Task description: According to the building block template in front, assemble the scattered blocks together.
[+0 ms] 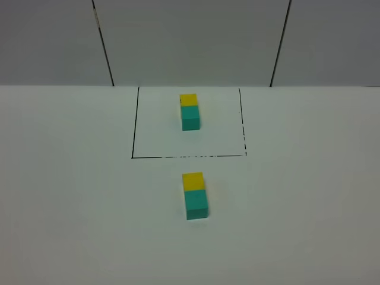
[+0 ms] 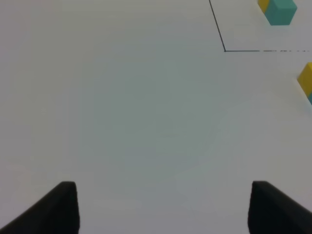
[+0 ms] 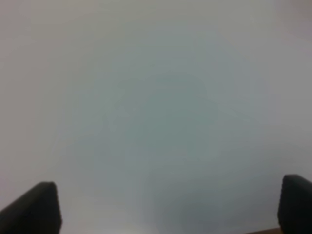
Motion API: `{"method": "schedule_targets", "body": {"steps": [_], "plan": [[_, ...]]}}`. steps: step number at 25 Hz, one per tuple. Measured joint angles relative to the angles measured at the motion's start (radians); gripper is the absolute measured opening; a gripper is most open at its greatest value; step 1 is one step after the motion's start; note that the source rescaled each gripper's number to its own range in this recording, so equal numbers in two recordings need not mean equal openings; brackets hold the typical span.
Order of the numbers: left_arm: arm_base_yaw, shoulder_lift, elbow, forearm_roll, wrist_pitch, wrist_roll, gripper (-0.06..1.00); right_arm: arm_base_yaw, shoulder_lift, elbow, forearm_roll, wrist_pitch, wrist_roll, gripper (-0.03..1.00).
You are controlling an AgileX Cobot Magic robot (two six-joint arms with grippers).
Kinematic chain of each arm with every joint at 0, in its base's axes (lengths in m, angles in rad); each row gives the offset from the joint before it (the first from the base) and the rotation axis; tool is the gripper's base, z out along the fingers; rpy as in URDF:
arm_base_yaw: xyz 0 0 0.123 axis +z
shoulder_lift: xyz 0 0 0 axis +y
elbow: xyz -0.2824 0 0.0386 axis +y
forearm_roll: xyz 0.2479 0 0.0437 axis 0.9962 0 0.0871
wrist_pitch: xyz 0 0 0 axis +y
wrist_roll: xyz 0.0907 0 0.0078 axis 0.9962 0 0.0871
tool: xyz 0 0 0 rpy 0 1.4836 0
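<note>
The template, a yellow cube (image 1: 189, 100) joined to a teal cube (image 1: 190, 117), stands inside a thin black rectangle outline (image 1: 135, 124) at the back of the white table. In front of the outline the loose yellow cube (image 1: 192, 181) touches the loose teal cube (image 1: 196, 203), yellow at the far side, in the same line as the template. Neither gripper shows in the exterior high view. My left gripper (image 2: 163, 207) is open over bare table, with the template (image 2: 279, 10) and the loose yellow cube (image 2: 306, 77) at that view's edge. My right gripper (image 3: 170, 207) is open over bare table.
The white table (image 1: 71, 196) ends at a grey panelled wall (image 1: 190, 41) with two dark seams. The outline's front line (image 1: 190, 157) is partly broken.
</note>
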Motion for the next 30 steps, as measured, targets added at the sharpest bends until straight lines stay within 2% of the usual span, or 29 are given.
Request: {"method": "schedule_targets", "body": {"steps": [13, 18, 30], "plan": [[0.000, 0.000, 0.000, 0.000, 0.000, 0.000, 0.59, 0.001, -0.186, 0.046, -0.054, -0.030, -0.002, 0.79], [0.000, 0.000, 0.000, 0.000, 0.000, 0.000, 0.59, 0.001, -0.235, 0.100, -0.060, -0.076, -0.002, 0.79], [0.000, 0.000, 0.000, 0.000, 0.000, 0.000, 0.59, 0.001, -0.245, 0.118, -0.070, -0.073, 0.018, 0.79]]}}
